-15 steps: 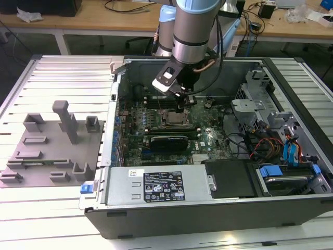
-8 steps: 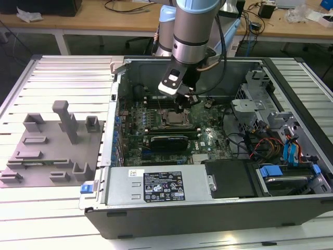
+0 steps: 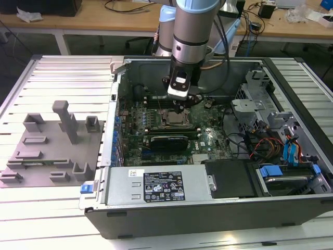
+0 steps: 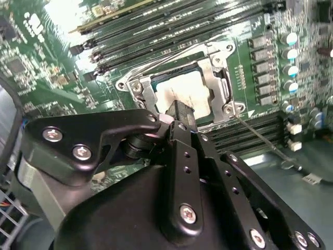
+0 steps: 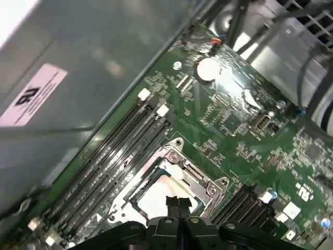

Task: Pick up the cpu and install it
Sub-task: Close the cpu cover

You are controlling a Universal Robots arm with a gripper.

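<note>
1. Cpu: a small flat square with a pale, matte silvery top. It lies flat inside the socket, a frame of bare stamped metal with screws at its corners, on the green board in the middle of the open case.
2. In the exterior view, from its left to its right: a grey plastic tray with upright posts sits on the ribbed metal table. Next is the dark sheet-metal case, with a boxy silver power supply along its near wall. Last are red, orange and blue cables.
3. Smooth, silver and round, the arm stands upright over the case, with the gripper pointing down at the socket.
4. In both wrist views the black fingers are pressed together with nothing seen between them, their tips just over the cpu.
5. Whether the tips touch the cpu cannot be told. The gripper's black linkage hides the near part of the socket.
</note>
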